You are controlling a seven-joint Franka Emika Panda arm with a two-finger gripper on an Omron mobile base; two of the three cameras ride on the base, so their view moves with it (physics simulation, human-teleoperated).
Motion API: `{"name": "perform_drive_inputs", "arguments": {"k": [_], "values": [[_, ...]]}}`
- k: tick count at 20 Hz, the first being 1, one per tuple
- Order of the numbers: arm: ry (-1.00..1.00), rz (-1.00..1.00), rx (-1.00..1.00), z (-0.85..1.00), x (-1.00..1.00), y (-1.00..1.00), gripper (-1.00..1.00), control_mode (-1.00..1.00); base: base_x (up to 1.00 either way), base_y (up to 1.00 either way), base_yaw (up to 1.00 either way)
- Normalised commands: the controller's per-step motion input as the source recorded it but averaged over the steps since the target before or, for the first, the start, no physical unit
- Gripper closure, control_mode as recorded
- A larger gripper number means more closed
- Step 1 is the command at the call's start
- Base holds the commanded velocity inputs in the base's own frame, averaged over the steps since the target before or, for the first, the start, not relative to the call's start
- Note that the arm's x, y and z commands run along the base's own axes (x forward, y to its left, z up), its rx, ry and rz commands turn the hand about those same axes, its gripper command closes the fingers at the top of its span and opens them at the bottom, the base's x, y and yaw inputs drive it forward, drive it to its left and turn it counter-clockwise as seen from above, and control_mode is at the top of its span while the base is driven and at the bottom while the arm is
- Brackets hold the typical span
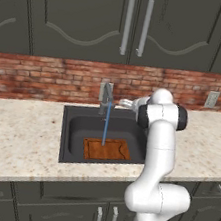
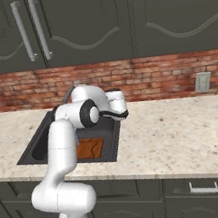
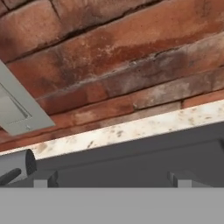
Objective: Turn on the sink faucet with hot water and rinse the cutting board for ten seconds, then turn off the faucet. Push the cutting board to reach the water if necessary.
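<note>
Water [image 1: 105,124] on, stream hits cutting board [image 1: 107,149] lying flat in sink [image 1: 74,127]; gripper [image 3: 111,178] spread wide, empty, just right of sink faucet [image 1: 105,97], facing brick wall. Risks: hand knocks handle sideways at shutoff, temp shifts; fingers overshoot into wall.

Speckled beige counter [image 1: 22,134] across the middle of the left base view, running under the brick wall. Set into it at centre, dark sink [image 1: 72,142]; inside, lower centre, cutting board [image 1: 107,150] lying flat.
</note>
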Motion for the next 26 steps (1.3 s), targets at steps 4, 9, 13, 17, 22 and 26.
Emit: {"name": "perform_drive_inputs", "arguments": {"k": [4,9,13,17,22,26], "values": [[0.0,0.0,0.0,-0.07,0.05,0.07,-1.0,-1.0,0.0,0.0,0.0],[0.0,0.0,0.0,0.0,0.0,0.14,-1.0,-1.0,0.0,0.0,0.0],[0.0,0.0,0.0,0.0,0.0,0.25,-1.0,-1.0,0.0,0.0,0.0],[0.0,0.0,0.0,0.01,0.0,0.26,-1.0,-1.0,0.0,0.0,0.0],[0.0,0.0,0.0,0.06,0.0,0.07,-1.0,-1.0,0.0,0.0,0.0],[0.0,0.0,0.0,0.09,0.0,0.0,-1.0,-1.0,0.0,0.0,0.0]]}}
